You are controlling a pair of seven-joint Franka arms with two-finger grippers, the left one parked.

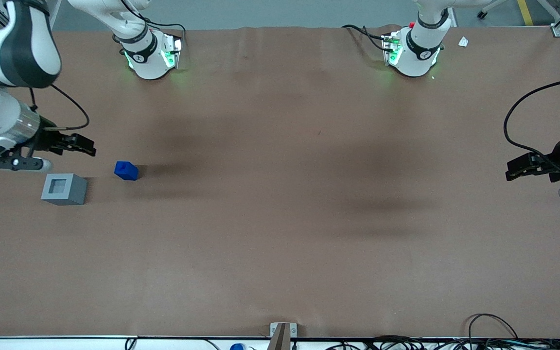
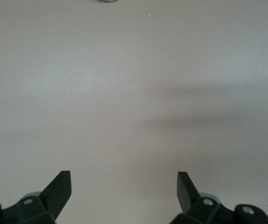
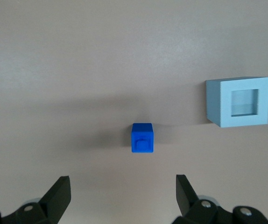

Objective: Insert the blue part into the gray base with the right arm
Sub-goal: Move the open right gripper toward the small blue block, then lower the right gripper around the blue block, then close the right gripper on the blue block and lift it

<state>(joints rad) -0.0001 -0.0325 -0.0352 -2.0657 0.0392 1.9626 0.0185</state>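
Item 1: right arm (image 1: 3, 97). Cut off by frame edge in front view; only upper links, wrist and hand show, base seen apart at table's top edge.

Item 2: hand (image 1: 88, 148). Hangs above bench, holds nothing. Front view shows it side-on, so the gap betw. fingers is hard to read there; wrist view shows fingers (image 3: 59, 193) spread wide w/ bare bench betw. them. Only the finger tips show in wrist view, rest of hand cut off.

Item 3: blue part (image 1: 126, 170). Sits on bench (image 1: 280, 218), free, not touched. Near the hand, a bit nearer the front cam. than the fingertips and slightly toward parked arm's end. Wrist view: blue part (image 3: 142, 137) lies ahead of the spread fingers, roughly on the line betw. them, stub face toward the cam. Stub not readable in front view.

Item 4: gray base (image 1: 64, 189). On bench, beside blue part, apart from it, toward working arm's end; nearer front cam. than hand. Socket visible as pale square in top face, nothing in it. Wrist view: gray base (image 3: 239, 108) off to one side of the hand's line; socket depth hard to judge.

Item 5: bench. Brown cover, soft shadows across mid area.
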